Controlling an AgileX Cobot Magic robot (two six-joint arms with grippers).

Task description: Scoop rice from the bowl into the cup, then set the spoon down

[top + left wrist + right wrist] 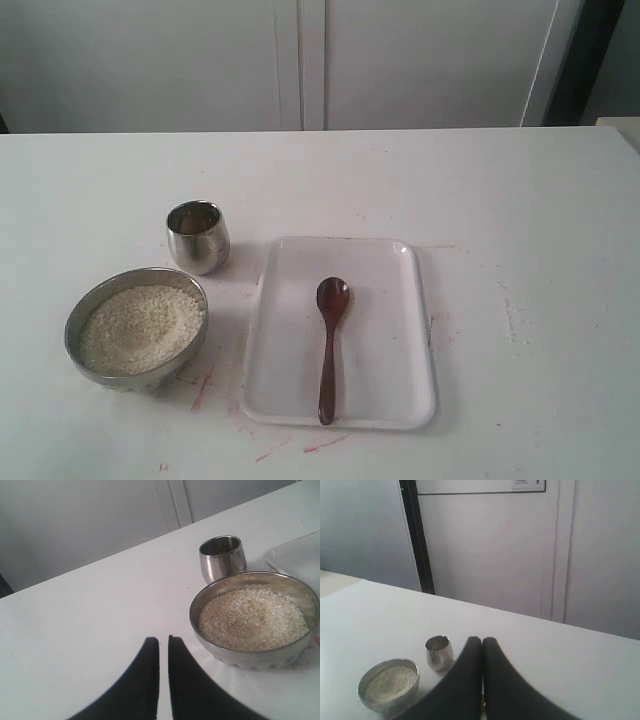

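Note:
The steel bowl [140,379] stands at the front left of the table, filled with pale rice [140,326]. Just behind it is the small shiny cup [197,236]. The dark wooden spoon [329,345] lies on a white tray [385,290], its oval end pointing away from the front edge. Neither gripper shows in the exterior view. My left gripper [163,640] hangs beside the bowl [250,657] with only a thin slit between its fingers and nothing in it. My right gripper [482,639] is shut and empty, high above the table, with the cup [439,652] and rice [390,682] beyond it.
The white tabletop [520,220] stretches to the right of the tray and behind the cup. Faint red marks [205,385] lie on it near the bowl and the tray's front edge. Pale cabinet doors [300,60] stand behind the table.

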